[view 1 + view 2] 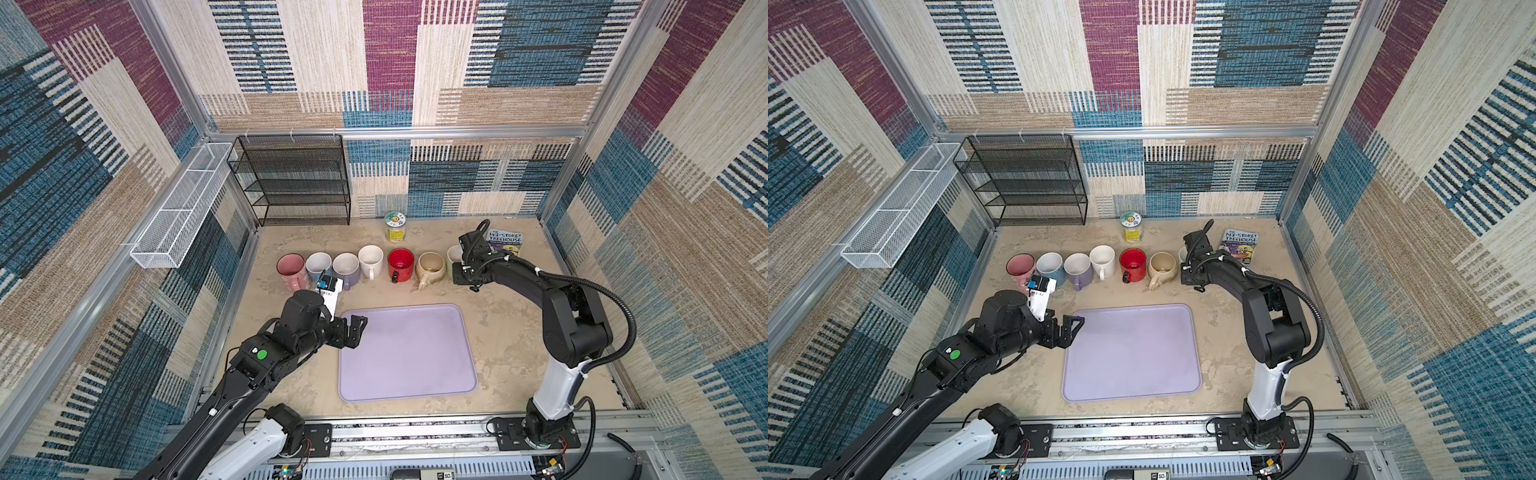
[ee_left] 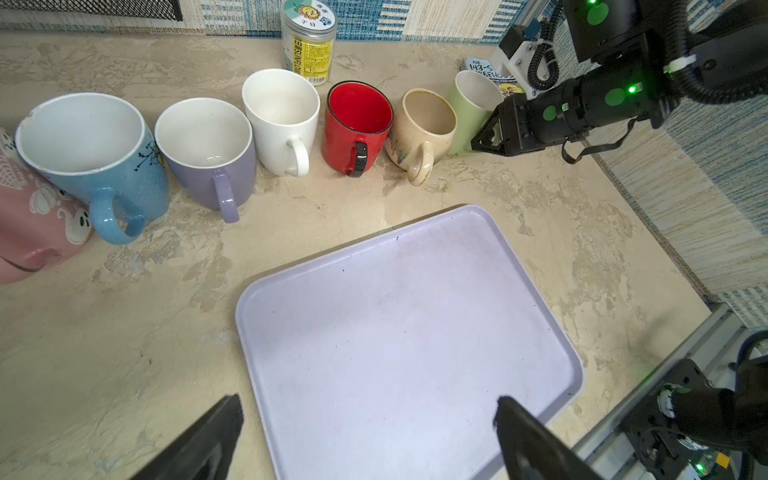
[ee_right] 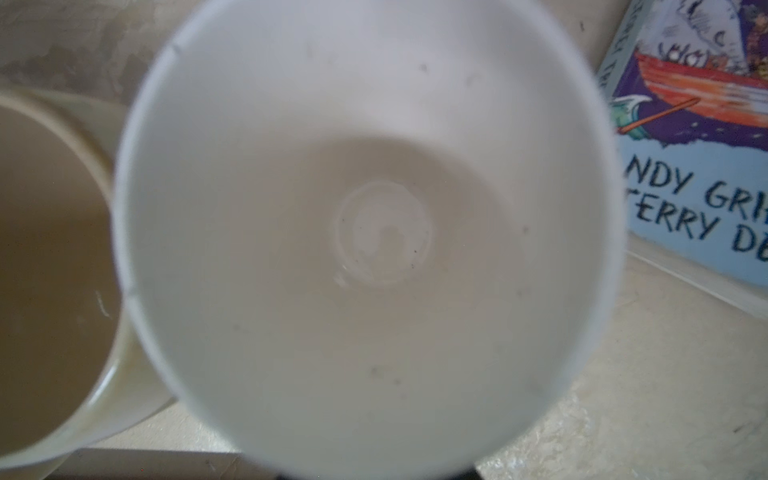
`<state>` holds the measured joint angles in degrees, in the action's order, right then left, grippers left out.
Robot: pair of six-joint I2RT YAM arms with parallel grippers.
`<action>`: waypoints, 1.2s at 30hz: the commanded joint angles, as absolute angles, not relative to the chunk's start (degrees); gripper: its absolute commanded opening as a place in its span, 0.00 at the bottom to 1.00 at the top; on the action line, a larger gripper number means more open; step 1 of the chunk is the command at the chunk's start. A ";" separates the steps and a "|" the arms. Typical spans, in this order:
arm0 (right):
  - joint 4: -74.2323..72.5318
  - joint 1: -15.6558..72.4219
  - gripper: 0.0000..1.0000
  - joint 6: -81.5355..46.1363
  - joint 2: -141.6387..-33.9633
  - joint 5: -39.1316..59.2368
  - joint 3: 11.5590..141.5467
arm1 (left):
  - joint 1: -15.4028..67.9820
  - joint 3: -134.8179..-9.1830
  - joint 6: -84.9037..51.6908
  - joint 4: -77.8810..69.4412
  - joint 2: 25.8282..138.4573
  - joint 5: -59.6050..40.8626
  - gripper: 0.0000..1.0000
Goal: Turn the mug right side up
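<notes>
Left end effector (image 2: 370, 401) gapes empty over tray (image 2: 415, 311); right end effector (image 2: 480, 141), opening unclear, at green mug (image 2: 469, 104).

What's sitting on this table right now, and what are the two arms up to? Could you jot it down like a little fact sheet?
Row of mugs: seven, all mouth up, behind the tray
Green mug: right end of the row, beside the book
Tray: lavender, nothing on it
Jar: yellow label, behind the row
Left gripper: jaws wide open, at the tray's left edge
Right gripper: low against the green mug; jaws' state unclear
</notes>
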<state>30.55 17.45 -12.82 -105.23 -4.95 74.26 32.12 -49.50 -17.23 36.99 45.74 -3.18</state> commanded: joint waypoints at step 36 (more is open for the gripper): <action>13.32 17.50 0.86 -17.06 -50.81 4.01 36.82 | 32.08 -43.28 -17.75 35.41 42.31 12.96 1.00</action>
